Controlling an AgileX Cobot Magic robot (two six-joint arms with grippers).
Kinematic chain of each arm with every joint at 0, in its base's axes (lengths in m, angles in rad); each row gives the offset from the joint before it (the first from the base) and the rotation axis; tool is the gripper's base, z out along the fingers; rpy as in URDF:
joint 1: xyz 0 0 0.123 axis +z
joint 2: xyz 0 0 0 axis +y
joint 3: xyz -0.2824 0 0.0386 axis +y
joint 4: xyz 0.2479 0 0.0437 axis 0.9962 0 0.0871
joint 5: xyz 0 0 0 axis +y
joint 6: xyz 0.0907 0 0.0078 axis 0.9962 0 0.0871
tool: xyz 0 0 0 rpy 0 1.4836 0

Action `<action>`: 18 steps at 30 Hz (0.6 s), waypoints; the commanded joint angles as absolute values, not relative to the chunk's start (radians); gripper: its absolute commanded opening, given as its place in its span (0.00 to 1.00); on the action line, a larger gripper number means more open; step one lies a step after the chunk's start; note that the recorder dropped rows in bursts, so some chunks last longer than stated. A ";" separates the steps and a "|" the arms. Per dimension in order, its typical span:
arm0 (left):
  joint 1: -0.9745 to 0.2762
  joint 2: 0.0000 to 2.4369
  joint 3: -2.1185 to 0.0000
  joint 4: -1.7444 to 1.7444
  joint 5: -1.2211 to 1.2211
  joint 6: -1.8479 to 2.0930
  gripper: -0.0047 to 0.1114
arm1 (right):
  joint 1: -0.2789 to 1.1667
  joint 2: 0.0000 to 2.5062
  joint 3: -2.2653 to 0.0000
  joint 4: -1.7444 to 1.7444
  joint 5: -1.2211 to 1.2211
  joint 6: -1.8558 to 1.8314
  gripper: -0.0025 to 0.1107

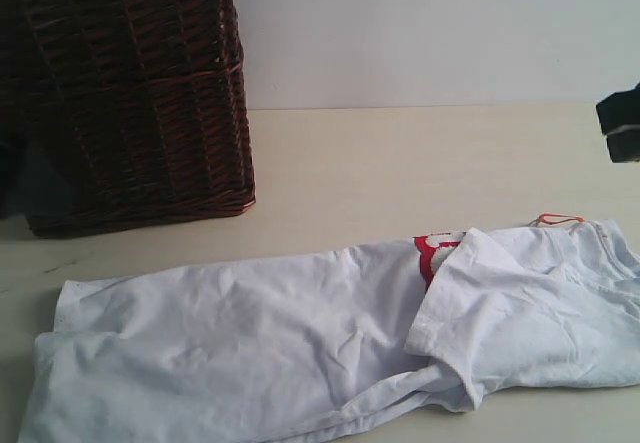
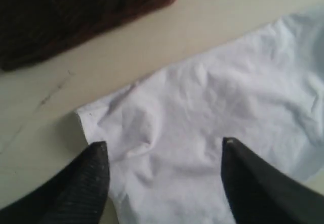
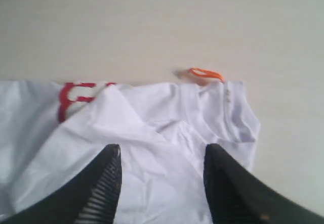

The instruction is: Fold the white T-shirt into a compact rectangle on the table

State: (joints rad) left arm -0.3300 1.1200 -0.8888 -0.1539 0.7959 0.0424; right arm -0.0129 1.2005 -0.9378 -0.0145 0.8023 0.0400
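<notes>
The white T-shirt lies on the table as a long band folded lengthwise, with a sleeve turned over the chest. A bit of red lettering shows beside that sleeve, and the orange tag marks the collar end at the right. My left gripper hangs open above the shirt's hem corner, with only cloth below the gap. My right gripper is open over the collar end of the shirt, near the tag. Neither gripper holds anything.
A dark brown wicker basket with a lace-trimmed lining stands at the back left, close to the shirt's hem end. A dark part of the right arm shows at the right edge. Bare tabletop stretches behind the shirt.
</notes>
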 commanded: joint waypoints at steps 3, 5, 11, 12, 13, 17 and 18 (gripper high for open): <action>-0.327 0.787 -0.848 -0.149 0.791 0.014 0.40 | -0.094 1.416 -0.935 -0.116 0.796 0.126 0.45; -0.327 0.693 -0.819 -0.146 0.781 -0.006 0.43 | -0.138 1.476 -0.935 -0.116 0.793 0.126 0.47; -0.342 0.540 -0.732 -0.148 0.710 -0.023 0.57 | -0.235 1.636 -0.935 -0.087 0.780 0.096 0.53; -0.352 0.529 -0.727 -0.148 0.708 -0.023 0.58 | -0.235 1.665 -0.935 -0.087 0.780 0.096 0.53; -0.361 0.522 -0.725 -0.148 0.708 -0.023 0.58 | -0.235 1.692 -0.935 -0.095 0.780 0.098 0.54; -0.400 0.496 -0.725 -0.143 0.721 -0.023 0.58 | -0.235 1.767 -0.956 -0.117 0.765 0.111 0.54; -0.405 0.489 -0.725 -0.143 0.724 -0.023 0.58 | -0.235 1.777 -0.958 -0.115 0.754 0.111 0.54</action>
State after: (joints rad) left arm -0.3836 0.5066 -0.7302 -0.1498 0.7321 -0.0162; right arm -0.2282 1.7492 -0.9420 -0.1037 0.7874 0.1081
